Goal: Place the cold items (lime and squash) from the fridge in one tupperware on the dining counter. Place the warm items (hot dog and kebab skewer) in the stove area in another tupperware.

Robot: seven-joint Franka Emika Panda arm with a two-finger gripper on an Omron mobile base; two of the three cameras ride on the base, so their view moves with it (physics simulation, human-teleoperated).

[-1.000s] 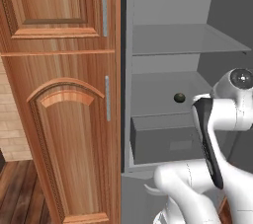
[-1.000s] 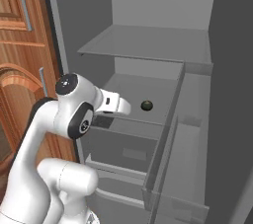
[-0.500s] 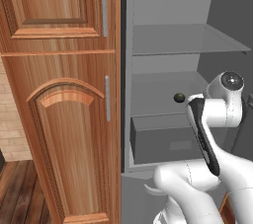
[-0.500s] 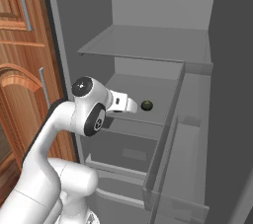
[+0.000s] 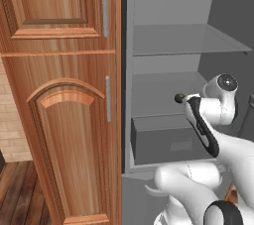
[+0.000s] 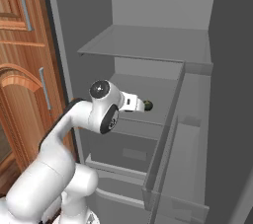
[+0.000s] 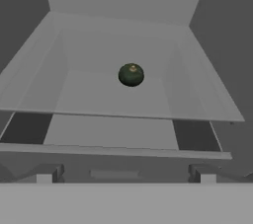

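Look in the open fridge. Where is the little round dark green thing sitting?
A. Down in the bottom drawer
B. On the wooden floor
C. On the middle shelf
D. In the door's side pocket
C: the hand view shows the round dark green thing resting alone on the flat middle shelf, and in the right base view it sits there above the drawer.

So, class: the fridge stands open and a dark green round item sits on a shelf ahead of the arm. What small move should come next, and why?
Probably a short reach forward into the fridge, keeping the jaws open. The squash sits alone on the middle shelf, centred ahead in the hand view but apart from the hand, so nothing is grasped yet.
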